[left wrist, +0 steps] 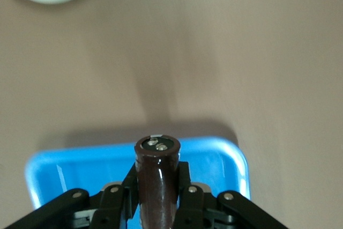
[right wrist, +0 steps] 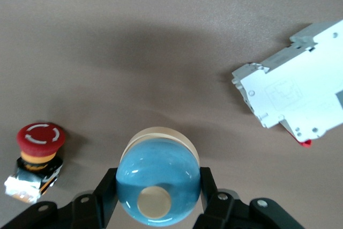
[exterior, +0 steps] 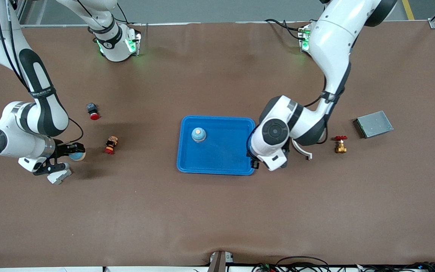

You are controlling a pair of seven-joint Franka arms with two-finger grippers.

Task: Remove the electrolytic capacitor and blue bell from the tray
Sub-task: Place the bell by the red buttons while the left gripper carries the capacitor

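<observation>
Left fingers (left wrist: 155, 207) clamping capacitor (left wrist: 156, 178) over tray (left wrist: 225, 159), right fingers (right wrist: 158, 207) clamping bell (right wrist: 157, 183).

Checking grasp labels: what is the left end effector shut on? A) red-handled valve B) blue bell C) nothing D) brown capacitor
D: the left wrist view shows the left end effector clamped on the brown capacitor above the blue tray; the right end effector holds the blue bell.
</observation>
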